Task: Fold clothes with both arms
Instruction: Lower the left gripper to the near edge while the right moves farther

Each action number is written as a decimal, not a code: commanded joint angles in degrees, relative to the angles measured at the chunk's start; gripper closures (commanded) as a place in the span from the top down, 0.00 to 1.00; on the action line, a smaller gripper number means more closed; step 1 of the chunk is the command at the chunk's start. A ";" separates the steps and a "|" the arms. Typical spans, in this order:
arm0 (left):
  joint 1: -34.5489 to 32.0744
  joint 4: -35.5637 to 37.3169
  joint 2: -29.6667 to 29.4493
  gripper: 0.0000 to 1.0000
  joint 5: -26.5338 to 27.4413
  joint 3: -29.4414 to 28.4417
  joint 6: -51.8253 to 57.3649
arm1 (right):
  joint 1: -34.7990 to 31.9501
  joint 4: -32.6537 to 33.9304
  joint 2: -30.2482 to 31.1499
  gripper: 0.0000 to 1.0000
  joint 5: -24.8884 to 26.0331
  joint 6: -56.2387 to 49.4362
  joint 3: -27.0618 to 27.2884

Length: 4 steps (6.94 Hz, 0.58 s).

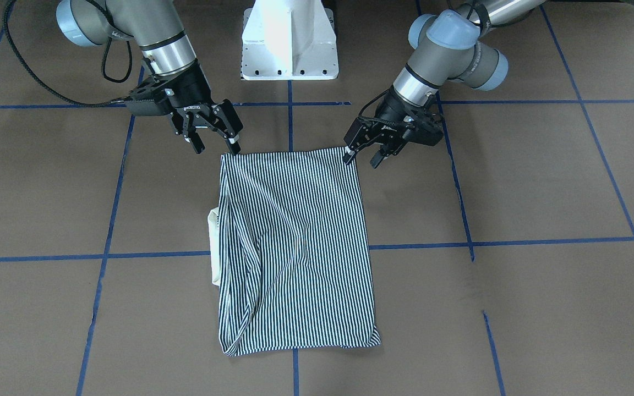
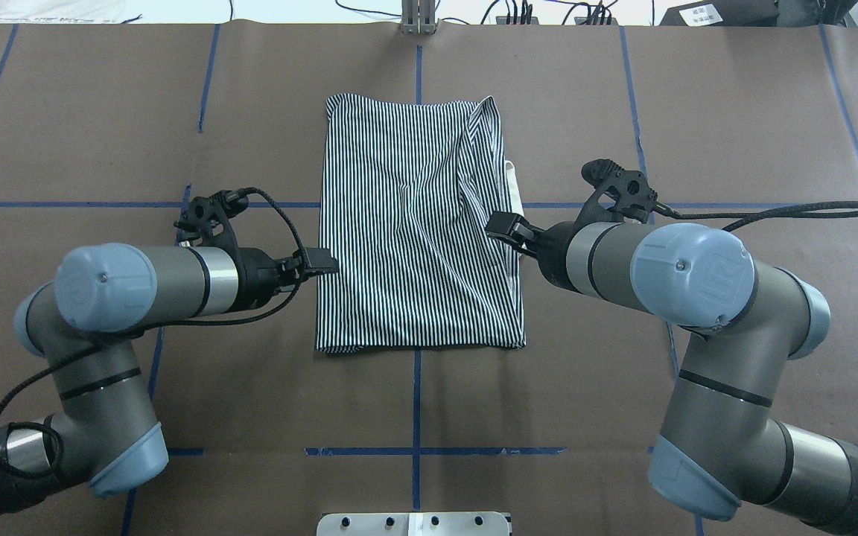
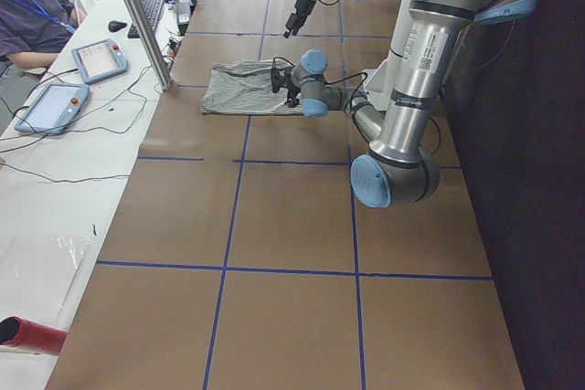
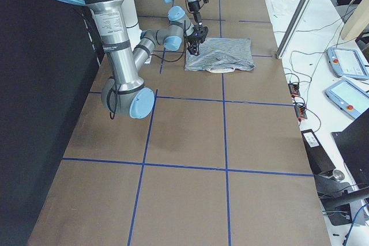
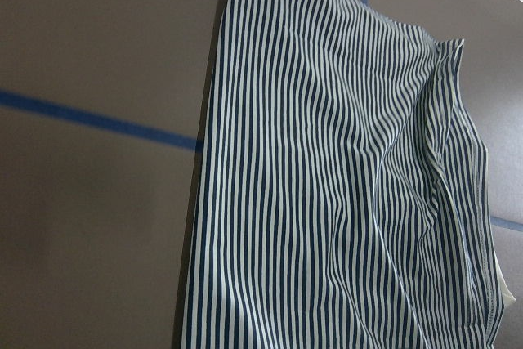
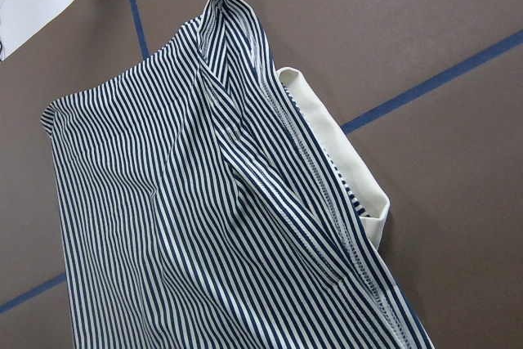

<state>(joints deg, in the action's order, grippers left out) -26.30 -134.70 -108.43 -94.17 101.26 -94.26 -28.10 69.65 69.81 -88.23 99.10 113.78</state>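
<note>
The striped polo shirt [image 1: 295, 247] [image 2: 414, 223] lies folded into a flat rectangle at the table's middle. Its cream collar [image 1: 214, 247] [image 2: 512, 186] [image 6: 343, 153] pokes out along the edge on my right arm's side. My left gripper [image 1: 362, 159] [image 2: 322, 260] is open, its fingertips in the air above the shirt's side edge. My right gripper [image 1: 217, 147] [image 2: 507, 223] is open too, hovering above the shirt's collar-side edge with nothing between its fingers. Both wrist views show the shirt [image 5: 327, 185] [image 6: 204, 202] and the taped table, no fingers.
The white pedestal base [image 1: 289, 44] stands behind the shirt. Blue tape lines [image 1: 152, 254] grid the brown table. In the left side view, a side bench holds teach pendants [image 3: 96, 59], a person sits beyond it, and a metal post [image 3: 137, 15] stands by the shirt's far end.
</note>
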 commanded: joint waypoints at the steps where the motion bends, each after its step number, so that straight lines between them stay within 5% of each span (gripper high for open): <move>1: 5.98 -0.03 0.85 0.66 5.21 -0.36 -5.66 | -0.20 -0.04 0.06 0.98 -0.01 0.30 -0.05; 4: 6.79 0.32 1.20 0.66 6.46 -1.16 -6.02 | -0.11 -0.13 0.24 0.99 0.25 0.31 -0.05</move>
<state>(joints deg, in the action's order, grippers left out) -19.76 -134.50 -107.33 -87.96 100.35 -100.16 -28.23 69.57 69.97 -88.11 99.40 113.73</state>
